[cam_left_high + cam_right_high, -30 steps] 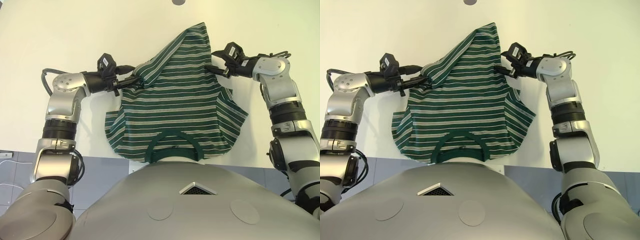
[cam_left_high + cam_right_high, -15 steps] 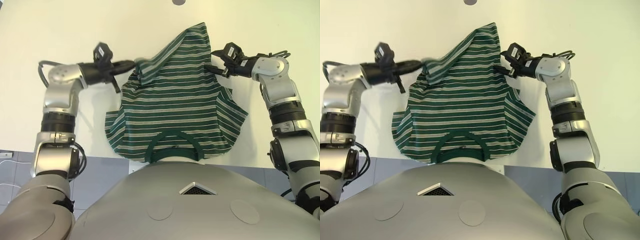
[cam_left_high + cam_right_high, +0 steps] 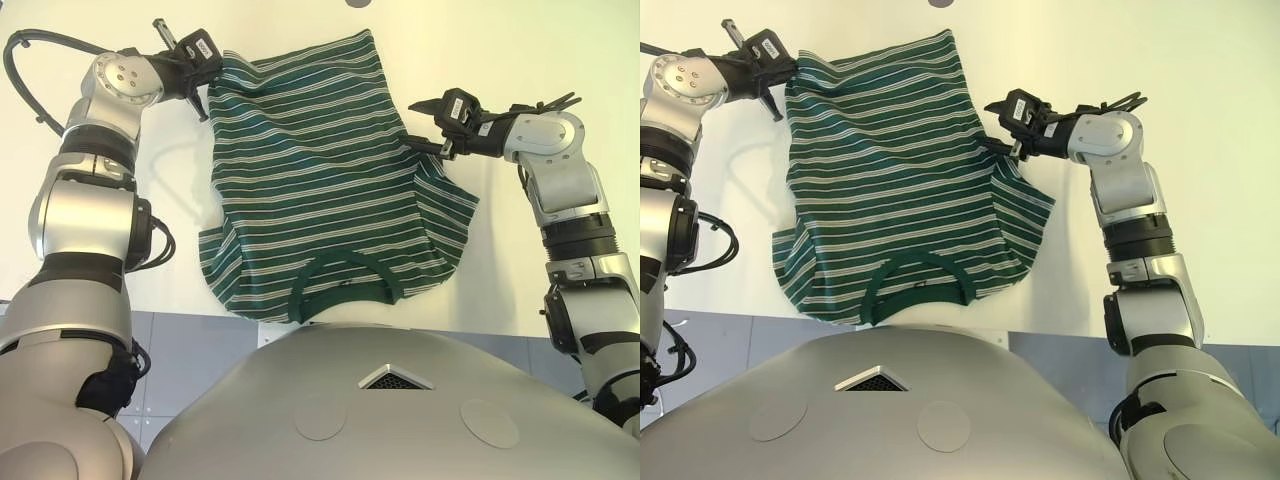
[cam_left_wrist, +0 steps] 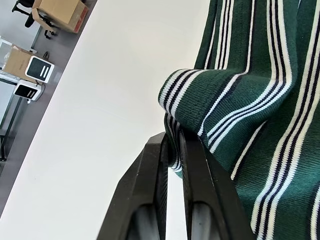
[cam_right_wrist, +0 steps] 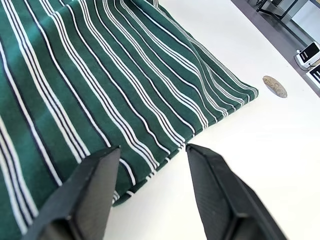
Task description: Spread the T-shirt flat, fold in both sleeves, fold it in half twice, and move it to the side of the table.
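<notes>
The white desk (image 3: 560, 60) takes up most of the space in front of the robot. The green striped T-shirt (image 3: 320, 180) lies roughly in the middle of it, with the collar (image 3: 345, 287) at the near edge by the robot and the hem along the far side. The shirt is mostly opened out but not flat. At the far end the body skews toward the robot's left. The right sleeve (image 3: 452, 200) is bunched where the side puckers, and the left sleeve (image 3: 215, 262) is crumpled in close to the body. No fold has been started, so I'd say this is the spreading step.

The left arm is stretched far out. Its tool (image 4: 172, 147) is clenched on the far left corner of the hem, and a roll of cloth drapes over the pinched fingers. I read that hold as a way to draw the corner outward and pull the back half taut.

The right tool (image 3: 422, 125) sits at the shirt's right edge, just beyond the sleeve. Its fingers (image 5: 95, 185) are partly open, with the edge of the cloth showing between them, and they grasp nothing. It seems placed to take that edge and pull against the left arm.

The far right corner (image 3: 372, 38) lies loose on the desk. A small round mark (image 5: 274, 86) sits on the surface just past it, not touching the cloth.
</notes>
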Motion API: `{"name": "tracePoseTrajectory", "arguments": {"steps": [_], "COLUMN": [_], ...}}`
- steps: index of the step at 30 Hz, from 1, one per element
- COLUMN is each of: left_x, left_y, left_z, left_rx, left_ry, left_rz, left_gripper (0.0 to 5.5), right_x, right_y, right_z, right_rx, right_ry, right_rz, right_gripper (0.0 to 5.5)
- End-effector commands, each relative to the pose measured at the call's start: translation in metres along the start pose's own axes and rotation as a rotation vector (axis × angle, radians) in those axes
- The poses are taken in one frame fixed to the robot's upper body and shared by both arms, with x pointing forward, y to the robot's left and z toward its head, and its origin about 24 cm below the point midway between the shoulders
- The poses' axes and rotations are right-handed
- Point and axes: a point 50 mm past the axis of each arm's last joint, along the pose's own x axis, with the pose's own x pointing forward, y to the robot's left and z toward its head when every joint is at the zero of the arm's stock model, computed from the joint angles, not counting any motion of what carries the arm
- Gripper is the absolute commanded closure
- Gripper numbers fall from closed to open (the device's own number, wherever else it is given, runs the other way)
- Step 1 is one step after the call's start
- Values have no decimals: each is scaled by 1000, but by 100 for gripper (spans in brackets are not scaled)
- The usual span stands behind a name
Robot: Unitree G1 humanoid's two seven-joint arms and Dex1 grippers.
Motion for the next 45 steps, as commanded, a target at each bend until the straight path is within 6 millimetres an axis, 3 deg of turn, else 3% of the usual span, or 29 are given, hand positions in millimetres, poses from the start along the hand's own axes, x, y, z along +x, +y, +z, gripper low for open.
{"name": "tracePoseTrajectory", "arguments": {"steps": [1, 5, 8, 10, 14, 17, 19, 23, 29, 32, 35, 38, 41, 45], "left_x": [-20, -29, -12, -5, -17, -39, -37, 1, 33, 46, 58, 55, 41, 13], "left_y": [30, 37, 22, 2, -19, -20, -37, -82, -95, -103, -101, -81, -59, -44], "left_z": [-10, -21, 10, 31, 47, 35, 30, 23, 24, 38, 71, 91, 80, 43], "left_rx": [12, 13, -15, 10, 26, -96, -168, -254, -282, -294, -288, -409, -380, -292], "left_ry": [67, 132, -95, -269, -451, -459, -435, -296, -111, -133, -263, -456, -510, -457], "left_rz": [163, 246, 105, -43, -123, -35, -68, -241, -341, -395, -354, -263, -156, -70], "left_gripper": [419, 336, 277, 254, 254, 254, 254, 254, 254, 254, 254, 254, 254, 254], "right_x": [11, 37, 51, 55, 47, 27, 13, 26, 47, 58, 69, 75, 73, 52], "right_y": [-13, -47, -55, -55, -47, -44, -46, -54, -37, -22, -19, -17, -15, -20], "right_z": [8, 16, 12, -4, -43, -69, -79, -43, -10, 2, 14, 9, -20, -56], "right_rx": [-25, 45, 138, 150, 34, 35, 63, 147, 139, 115, 78, 90, 168, 426], "right_ry": [-13, -45, -43, 60, 326, 429, 432, 69, -199, -243, -224, -142, 44, 135], "right_rz": [-57, -201, -259, -325, -423, -498, -583, -623, -440, -305, -256, -223, -238, -397], "right_gripper": [303, 303, 303, 303, 303, 303, 303, 303, 303, 303, 303, 303, 303, 303]}}
